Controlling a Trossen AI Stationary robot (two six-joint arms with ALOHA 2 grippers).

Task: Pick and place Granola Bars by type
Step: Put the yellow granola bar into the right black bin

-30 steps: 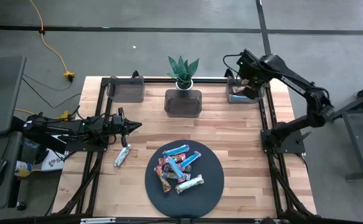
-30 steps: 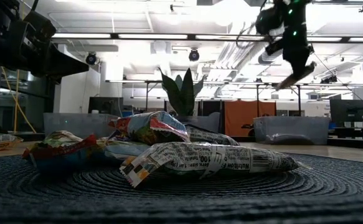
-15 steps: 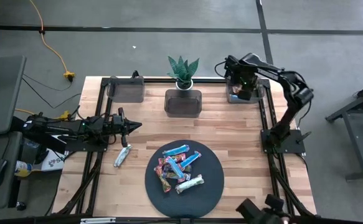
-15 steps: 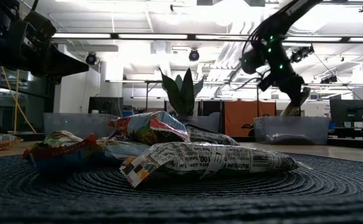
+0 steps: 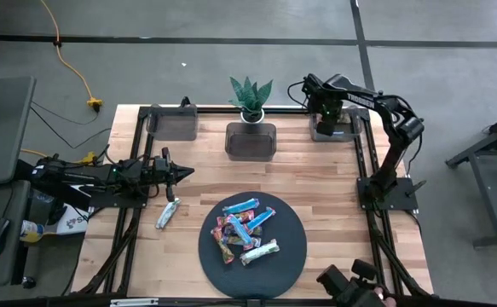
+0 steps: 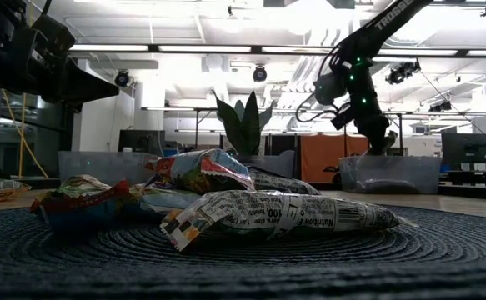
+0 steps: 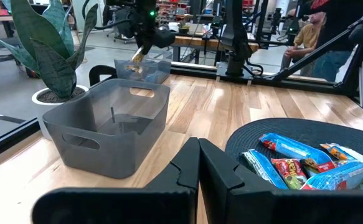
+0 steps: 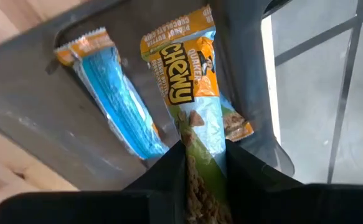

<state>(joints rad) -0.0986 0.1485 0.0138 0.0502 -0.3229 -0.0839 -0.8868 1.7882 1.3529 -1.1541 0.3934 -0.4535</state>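
hanging from the right gripper [image 8: 203, 163] over the far-right clear grey bin [image 5: 332, 130], the orange-and-blue chewy granola bar [image 8: 190, 93] is pinched by its upper part. a blue-wrapped bar [image 8: 119, 102] already lies inside the bin. risk: the bar's free end sits near the bin wall, so a release here may leave it propped on the rim or tipped outside. the left gripper [image 5: 177, 173] waits closed and empty at the table's left, just beyond a stray silver-green bar [image 5: 168, 213].

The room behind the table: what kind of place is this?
Probably a robotics lab or workshop. The low view shows an open ceiling with strip lights, the left wrist view more workbenches with people, and an orange extension cord crosses the concrete floor.
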